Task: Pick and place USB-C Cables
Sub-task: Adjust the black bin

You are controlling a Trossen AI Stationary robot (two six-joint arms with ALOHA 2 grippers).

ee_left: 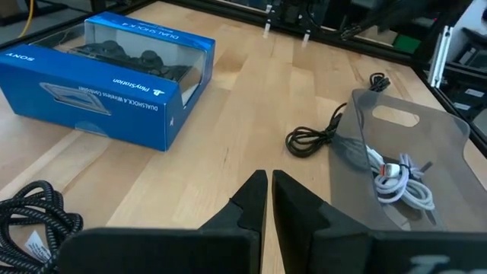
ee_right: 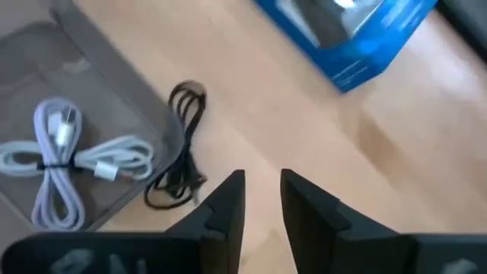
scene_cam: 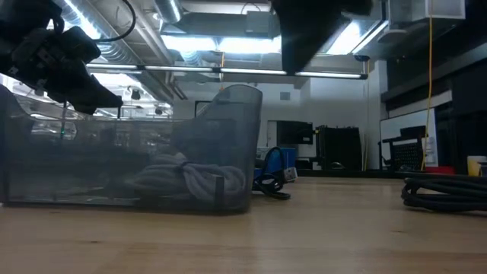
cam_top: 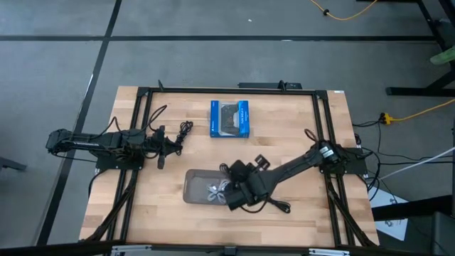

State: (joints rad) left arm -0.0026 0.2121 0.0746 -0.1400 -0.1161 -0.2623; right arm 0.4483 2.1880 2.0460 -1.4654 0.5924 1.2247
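Observation:
A white cable (ee_right: 68, 156) lies coiled inside the grey translucent tray (cam_top: 195, 186). One black cable (ee_right: 181, 144) rests on the table against the tray's right end. My right gripper (ee_right: 262, 183) hovers just beside it, slightly open and empty; in the high view the right gripper (cam_top: 236, 174) is at the tray's right end. A second black cable (cam_top: 185, 130) lies by my left gripper (cam_top: 165, 146), which is shut and empty over the table's left side. A third black cable (cam_top: 276, 205) lies near the right arm.
A blue box (cam_top: 230, 119) with a dark window sits toward the table's far edge, behind the tray. A black frame (cam_top: 142, 128) runs along the table's sides. Bare wood lies between the box and the tray and along the near edge.

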